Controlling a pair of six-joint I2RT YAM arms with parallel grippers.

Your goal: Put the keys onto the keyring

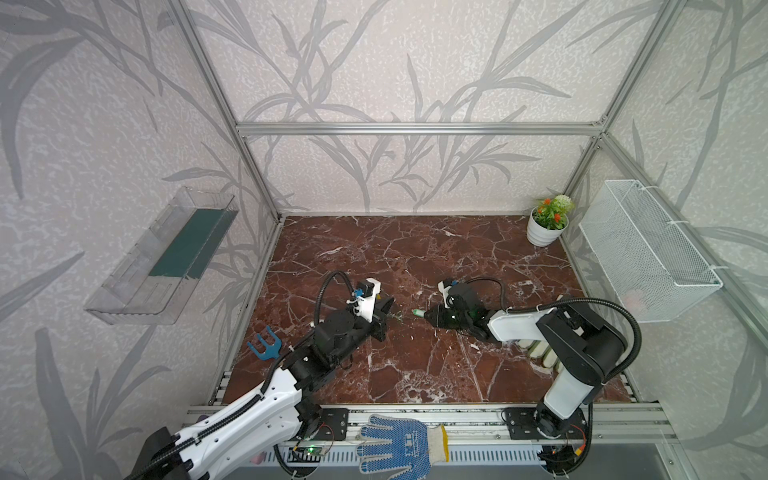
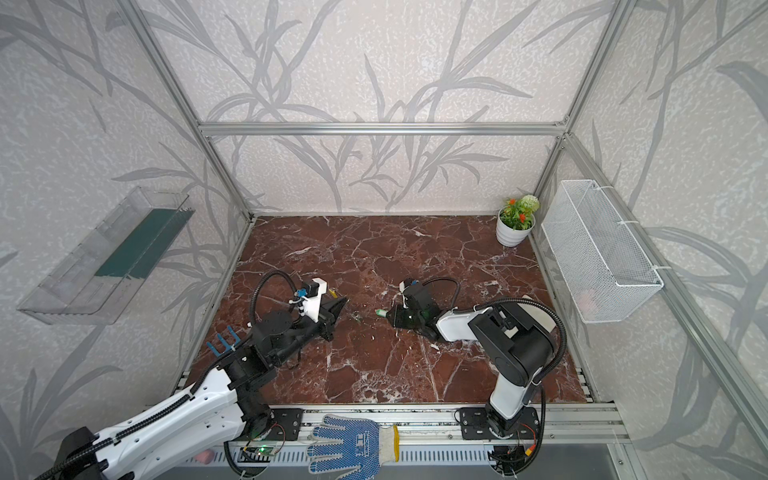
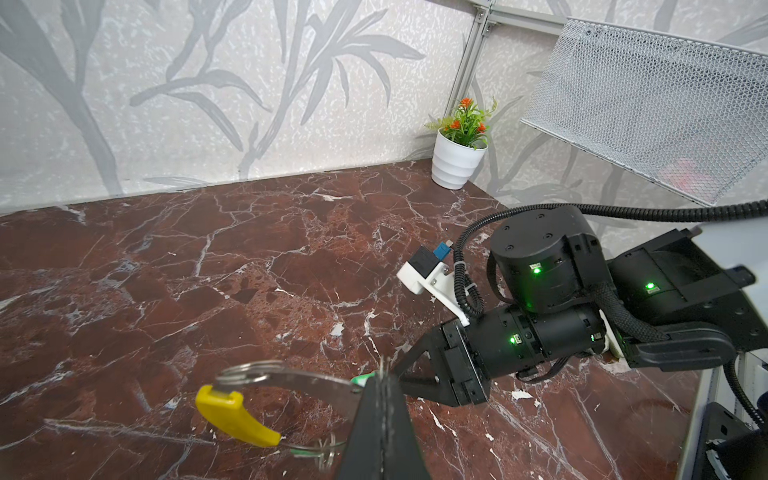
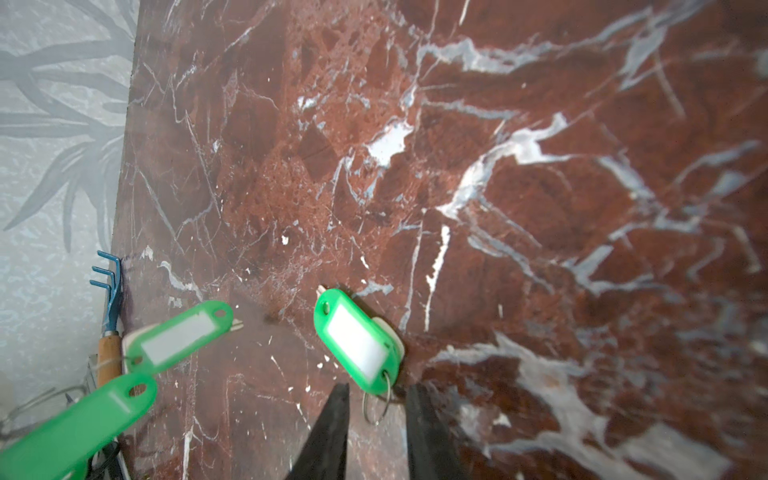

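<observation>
My left gripper [image 3: 384, 376] [image 1: 390, 304] is shut on the keyring [image 3: 291, 379], a grey metal band with a yellow sleeve [image 3: 235, 415]. Small rings and a green bit [image 3: 318, 451] hang on its thin wire. A green key [image 4: 357, 338] lies on the marble, seen in both top views [image 1: 417, 312] [image 2: 379, 311] between the two grippers. My right gripper [image 4: 377, 399] [image 1: 427, 314] is closing, jaws apart on either side of that key's small metal ring [image 4: 376, 405]. Two more green keys [image 4: 183, 332] [image 4: 79, 419] show in the right wrist view; what they hang on is unclear.
A white flower pot [image 1: 544, 232] stands at the back right corner. A white mesh basket [image 1: 648, 249] hangs on the right wall, a clear shelf [image 1: 166, 257] on the left wall. A blue rake [image 1: 266, 345] lies by the left arm. A blue glove [image 1: 395, 444] rests on the front rail.
</observation>
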